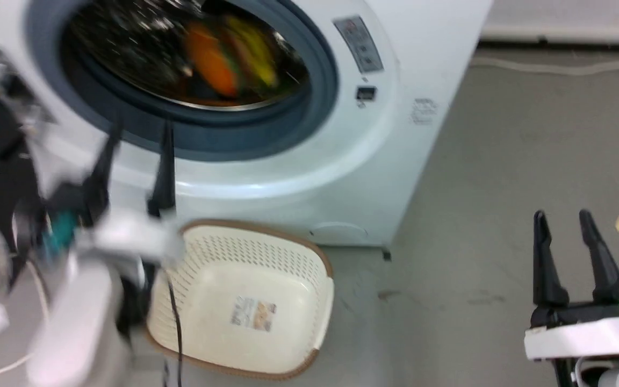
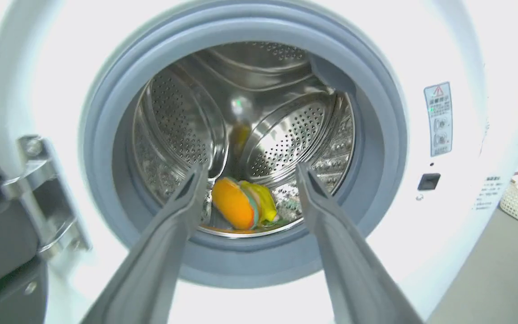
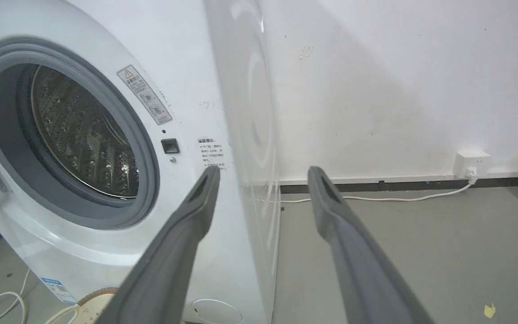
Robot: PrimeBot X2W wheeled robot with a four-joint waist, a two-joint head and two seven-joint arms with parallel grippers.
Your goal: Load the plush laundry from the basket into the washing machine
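Warning-triangle label (image 2: 439,119) on washing machine (image 2: 466,45)

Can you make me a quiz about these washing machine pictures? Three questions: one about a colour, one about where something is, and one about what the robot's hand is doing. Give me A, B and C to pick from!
1. What colour is the rim of the basket?
A. Brown
B. Blue
C. Red

2. Where is the plush laundry?
A. In the basket
B. In the drum of the washing machine
C. On top of the washing machine

3. How is the left gripper?
A. Shut on the plush laundry
B. Shut on the basket
C. Open, holding nothing

Answers:
1 A: the head view shows a brown band round the cream basket.
2 B: the left wrist view shows it lying low in the steel drum.
3 C: its two fingers are spread apart with nothing between them.
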